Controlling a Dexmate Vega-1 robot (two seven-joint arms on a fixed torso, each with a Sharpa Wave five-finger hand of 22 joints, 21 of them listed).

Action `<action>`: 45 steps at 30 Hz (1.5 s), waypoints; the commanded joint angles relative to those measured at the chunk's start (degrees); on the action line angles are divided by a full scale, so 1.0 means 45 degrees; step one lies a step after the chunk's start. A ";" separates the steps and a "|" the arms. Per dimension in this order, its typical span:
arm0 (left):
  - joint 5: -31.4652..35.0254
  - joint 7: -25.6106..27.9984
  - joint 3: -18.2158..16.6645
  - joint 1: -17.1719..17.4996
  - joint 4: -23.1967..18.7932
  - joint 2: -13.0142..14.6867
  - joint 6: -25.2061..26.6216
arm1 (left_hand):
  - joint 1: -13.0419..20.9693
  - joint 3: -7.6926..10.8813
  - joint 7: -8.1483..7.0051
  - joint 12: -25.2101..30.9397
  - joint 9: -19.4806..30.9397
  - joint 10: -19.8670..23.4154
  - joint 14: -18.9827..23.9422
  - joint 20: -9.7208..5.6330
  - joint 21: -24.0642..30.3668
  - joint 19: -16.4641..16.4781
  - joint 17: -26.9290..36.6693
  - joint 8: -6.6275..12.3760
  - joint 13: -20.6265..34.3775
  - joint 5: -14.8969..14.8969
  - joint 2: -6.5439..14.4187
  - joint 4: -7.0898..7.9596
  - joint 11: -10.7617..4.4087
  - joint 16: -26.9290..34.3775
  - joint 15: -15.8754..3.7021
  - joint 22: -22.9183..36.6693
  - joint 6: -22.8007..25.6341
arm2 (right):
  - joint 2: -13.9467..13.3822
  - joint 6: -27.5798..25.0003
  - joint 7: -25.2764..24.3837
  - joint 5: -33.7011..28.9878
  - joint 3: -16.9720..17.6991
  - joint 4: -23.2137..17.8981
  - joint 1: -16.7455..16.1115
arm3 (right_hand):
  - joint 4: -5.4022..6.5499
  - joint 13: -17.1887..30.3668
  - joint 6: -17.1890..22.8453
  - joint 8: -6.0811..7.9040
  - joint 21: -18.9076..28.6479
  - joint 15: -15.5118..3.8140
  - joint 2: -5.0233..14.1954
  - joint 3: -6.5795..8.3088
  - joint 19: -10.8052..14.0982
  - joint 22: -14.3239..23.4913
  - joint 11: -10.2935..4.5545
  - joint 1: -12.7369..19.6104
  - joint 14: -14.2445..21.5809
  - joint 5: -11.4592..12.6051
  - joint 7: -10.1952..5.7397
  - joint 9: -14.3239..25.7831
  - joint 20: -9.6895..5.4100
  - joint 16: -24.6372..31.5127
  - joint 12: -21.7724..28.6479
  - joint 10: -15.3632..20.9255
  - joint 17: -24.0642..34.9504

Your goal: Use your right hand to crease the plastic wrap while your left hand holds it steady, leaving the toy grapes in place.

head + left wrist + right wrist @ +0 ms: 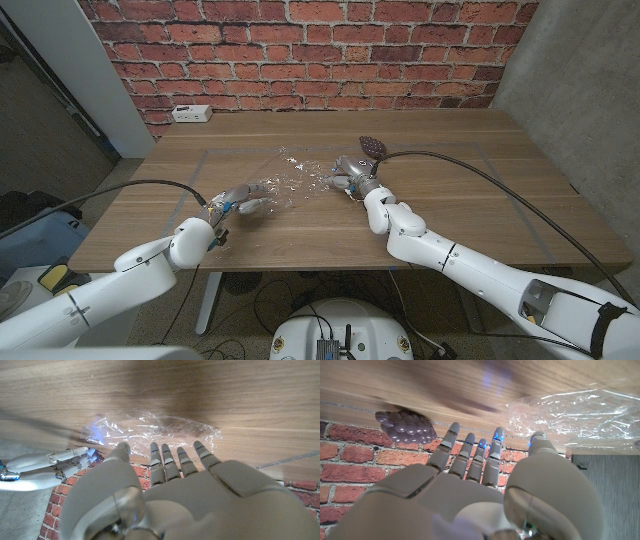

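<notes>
Both hands flank the plastic wrap (295, 178) at mid-table: left hand (243, 200) and right hand (345, 178) open-fingered, holding nothing. Toy grapes (372, 147) sit behind the wrap. Neither steadying nor creasing looks begun; next, pin the wrap's near edge.

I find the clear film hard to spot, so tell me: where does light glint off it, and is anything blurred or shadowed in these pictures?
Head view: the crinkled clear plastic wrap shows only as faint white glints on the wooden table. Left wrist view: sharper highlights and a blue glow on the wrap; the near left hand is soft. Right wrist view: a dark shadow beside the purple toy grapes; right hand blurred.
</notes>
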 commanded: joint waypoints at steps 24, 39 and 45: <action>0.0116 -0.0593 0.0866 -0.0815 0.0158 0.0286 -0.0007 | -0.0635 -0.0062 -0.0014 0.0072 0.0004 0.0122 0.0081 0.0017 0.0011 -0.0154 0.0007 -0.0077 0.0047 -0.0052 0.0022 0.0301 -0.0092 0.0085 -0.0199 0.0008 0.0084 | 0.0959 -0.1504 -0.1111 -0.1177 -0.1441 0.1253 0.0282 | -0.1390 0.0003 0.2990 0.2219 0.0297 -0.1254 0.0243 0.0757 0.0596 0.0045 -0.0510 0.2257 0.1295 0.0994 -0.0325 0.0872 -0.0199 0.0427 0.0365 0.1690 0.0006; 0.0324 -0.0579 0.0979 -0.0794 0.0105 0.0368 -0.0114 | -0.0912 -0.0080 -0.0088 0.0110 0.0003 0.0302 0.0200 0.0015 0.0031 -0.0164 -0.0010 -0.0049 0.0046 -0.0035 0.0023 0.0393 -0.0183 0.0079 -0.0332 -0.0001 0.0284 | 0.0701 0.0579 -0.3604 -0.0744 -0.0945 0.1307 -0.0193 | -0.1813 -0.0016 0.3815 0.2882 0.0467 -0.1872 0.1097 0.1620 0.1105 0.0033 -0.0930 0.4504 0.1958 0.0644 -0.0334 0.0842 -0.0707 0.0883 0.0571 0.2972 0.0185; 0.0392 -0.0757 0.1097 -0.0954 0.0166 0.0328 -0.0128 | -0.0963 -0.0066 -0.0103 0.0091 0.0002 0.0279 0.0194 0.0002 0.0035 -0.0171 -0.0019 -0.0084 0.0045 -0.0025 0.0024 0.0388 -0.0182 0.0064 -0.0329 -0.0006 0.0224 | 0.1106 0.1450 -0.5322 -0.0565 -0.0577 0.1840 -0.0436 | -0.1760 -0.0007 0.3989 0.2968 0.0491 -0.2016 0.1101 0.1773 0.1180 0.0029 -0.0943 0.4700 0.2539 0.0479 -0.0156 0.0756 -0.0730 0.0975 0.0733 0.3562 0.0068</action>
